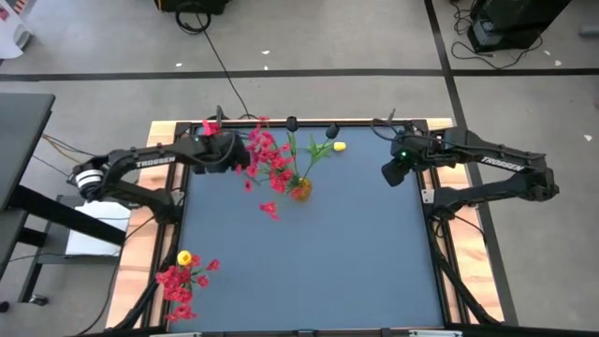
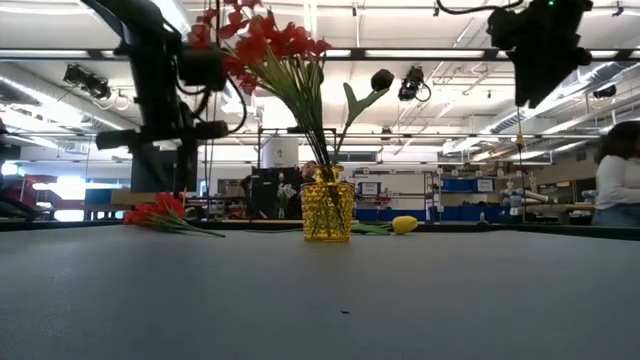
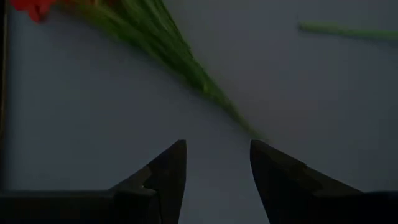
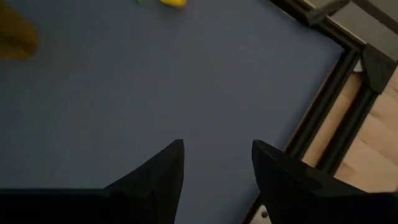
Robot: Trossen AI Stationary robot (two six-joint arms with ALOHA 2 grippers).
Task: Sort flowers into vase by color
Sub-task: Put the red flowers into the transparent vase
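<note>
Left gripper (image 3: 214,163), fingers spread and empty, hovers above red flower stems (image 3: 163,45) running diagonally; right gripper (image 4: 216,163), likewise open, waits farther off.

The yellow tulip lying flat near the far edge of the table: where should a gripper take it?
Grip the yellow tulip on its thin green stem beside the head, coming straight down with fingers across the stem. It lies flat and apart from the vase; the open right gripper is closest.

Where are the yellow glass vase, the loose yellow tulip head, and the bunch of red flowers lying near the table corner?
Yellow glass vase (image 2: 328,212): low view, middle of its dimpled body.
Loose yellow tulip head (image 1: 339,146): high view, on the blossom.
Bunch of red flowers (image 1: 180,284): high view, on the red blossoms.
</note>
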